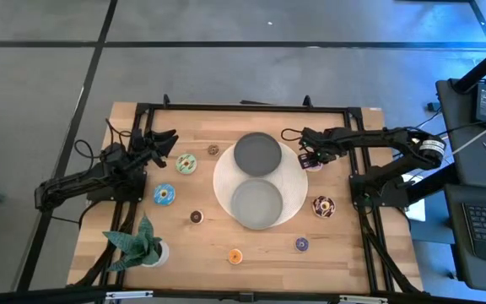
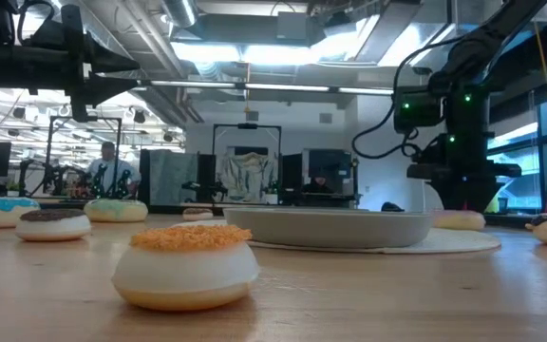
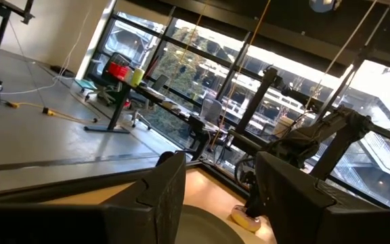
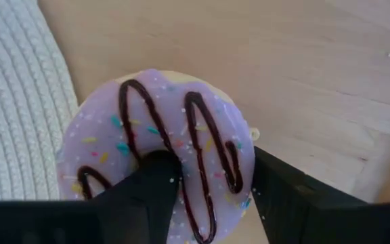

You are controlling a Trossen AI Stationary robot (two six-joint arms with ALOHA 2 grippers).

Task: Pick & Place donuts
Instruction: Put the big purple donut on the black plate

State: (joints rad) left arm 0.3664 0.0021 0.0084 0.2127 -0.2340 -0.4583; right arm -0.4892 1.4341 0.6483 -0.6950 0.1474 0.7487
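Donuts are scattered over the wooden surface (image 1: 344,245) around a white round mat (image 1: 289,203) that carries two grey dishes (image 1: 256,154). A lavender-iced donut (image 4: 158,159), drizzled with dark lines and flecked with sprinkles, lies just beside the mat's edge on the right arm's side. The right claw (image 4: 212,193) is set down over it, spread, with one finger (image 4: 151,183) placed in the centre hole and the other outside the rim, so that one side of the ring sits between the jaws; a pinch cannot yet be confirmed. The left claw (image 3: 219,193) is held spread above the surface on its own side, empty, near a green-iced donut (image 1: 186,164) and a blue-iced donut (image 1: 164,195). A sprinkled chocolate donut (image 1: 323,205) rests beside the mat, and small ones, orange (image 1: 235,256), purple (image 1: 302,244) and brown (image 1: 197,217), lie nearer the front edge, where a potted plant (image 1: 142,243) stands at the corner.

The donuts are judged to be light, rigid toys with smooth, glossy icing that could slip under a hard squeeze. A hold across the ring wall, through the hole, is judged the surest, since the rounded outer rim offers little flat face. The piece should be lifted level, because a one-sided grip may let it swing or tilt.
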